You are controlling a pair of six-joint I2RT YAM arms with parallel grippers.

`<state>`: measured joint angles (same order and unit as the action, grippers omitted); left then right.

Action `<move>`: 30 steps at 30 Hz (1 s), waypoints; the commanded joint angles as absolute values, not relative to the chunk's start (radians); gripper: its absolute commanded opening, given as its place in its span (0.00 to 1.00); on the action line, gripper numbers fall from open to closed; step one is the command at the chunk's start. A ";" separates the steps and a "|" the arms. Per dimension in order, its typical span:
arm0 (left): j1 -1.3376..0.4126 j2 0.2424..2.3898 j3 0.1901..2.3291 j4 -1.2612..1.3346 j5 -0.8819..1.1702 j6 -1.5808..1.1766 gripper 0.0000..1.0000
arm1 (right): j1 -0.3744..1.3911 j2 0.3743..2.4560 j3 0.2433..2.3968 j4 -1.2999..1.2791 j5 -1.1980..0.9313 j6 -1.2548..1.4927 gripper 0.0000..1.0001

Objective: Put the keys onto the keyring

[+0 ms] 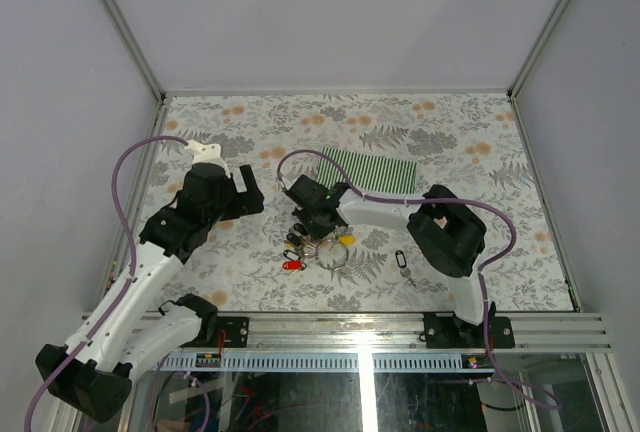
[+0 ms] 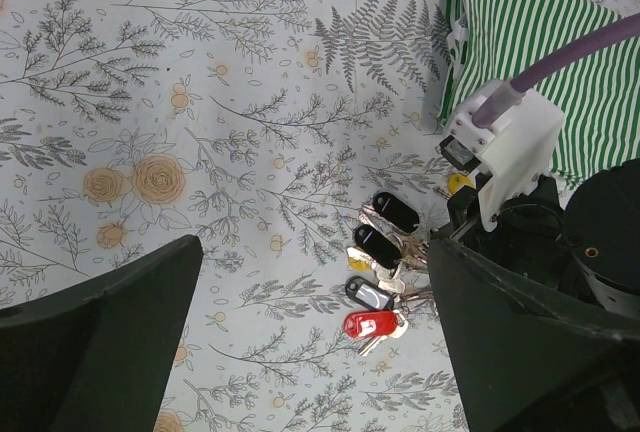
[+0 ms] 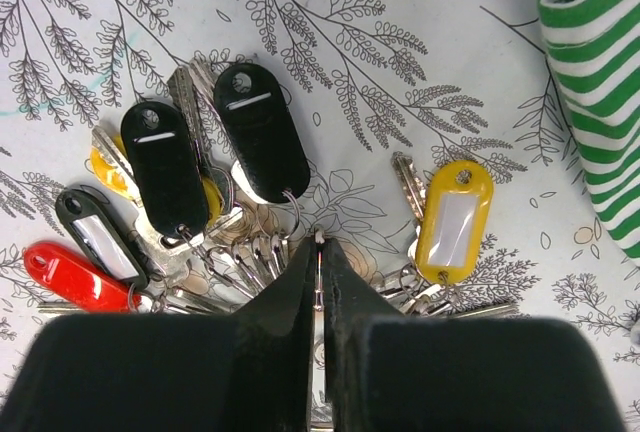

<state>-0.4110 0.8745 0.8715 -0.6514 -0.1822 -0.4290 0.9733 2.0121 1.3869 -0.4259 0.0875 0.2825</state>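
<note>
Your right gripper [image 3: 318, 252] sits low in the middle of the right wrist view with its two fingers pressed together. A thin strip of silver wire shows in the slit between them, so it looks clamped on the keyring [image 1: 333, 254].

The bunch fans out around those fingertips. Two black tags [image 3: 262, 132] lie side by side at upper left, a yellow tag [image 3: 455, 220] lies to the right, and a smaller black tag with a pale label [image 3: 95, 237] lies at left. The red-tagged key [image 3: 75, 277] lies at the far lower left edge of the bunch, its blade pointing in toward the others. You cannot tell from these views whether it is threaded on the wire.

In the top view a single black-tagged key [image 1: 402, 262] lies alone on the flowered table [image 1: 450, 142]. It is to the right of the bunch, well apart from it and below the right arm's forearm.

Your left gripper [image 2: 315, 247] hangs over the table with its fingers spread wide, one at each lower corner of its own view, holding nothing. The bunch lies just right of centre between them.

The striped cloth [image 3: 600, 82] lies at the upper right of both wrist views, apart from the keys.
</note>
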 commanded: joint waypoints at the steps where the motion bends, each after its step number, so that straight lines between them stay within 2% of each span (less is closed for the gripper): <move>1: -0.405 0.834 0.859 -0.612 -0.219 -0.422 1.00 | 0.971 1.911 1.353 -0.356 0.125 0.247 0.00; 9: -0.404 0.757 0.841 -0.541 -0.215 -0.432 1.00 | 0.971 1.758 1.262 -0.254 0.163 0.182 0.00; 20: -0.403 0.752 0.919 -0.414 -0.133 -0.406 1.00 | 0.971 1.466 1.124 -0.032 0.055 0.133 0.00; 25: -0.404 0.787 1.004 -0.401 -0.011 -0.397 1.00 | 0.971 1.314 1.071 0.073 0.044 0.157 0.00; 30: -0.404 0.780 1.016 -0.264 0.139 -0.390 1.00 | 0.971 1.215 1.079 0.113 0.075 0.223 0.00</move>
